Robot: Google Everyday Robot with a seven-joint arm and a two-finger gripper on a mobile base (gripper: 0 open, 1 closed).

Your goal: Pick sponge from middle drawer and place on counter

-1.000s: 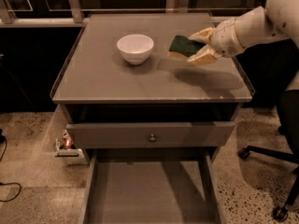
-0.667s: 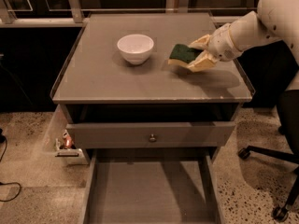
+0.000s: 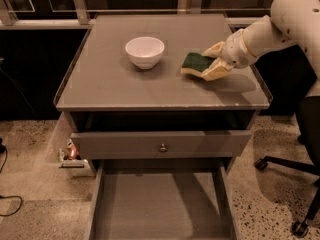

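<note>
The sponge (image 3: 196,63), dark green on top with a yellow layer below, is at the right side of the counter (image 3: 115,84), low on or just above its surface. My gripper (image 3: 209,62) reaches in from the right, its pale fingers (image 3: 216,74) on either side of the sponge and starting to open. The middle drawer (image 3: 160,204) is pulled out at the bottom of the view, its grey floor bare.
A white bowl (image 3: 144,51) stands on the counter left of the sponge. A shut drawer front with a small knob (image 3: 163,147) sits above the open drawer. An office chair base (image 3: 280,166) is at the right, small clutter (image 3: 72,156) on the floor at the left.
My gripper has moved down and slightly left with the sponge, bringing it lower to the counter surface. The bowl has not moved.
</note>
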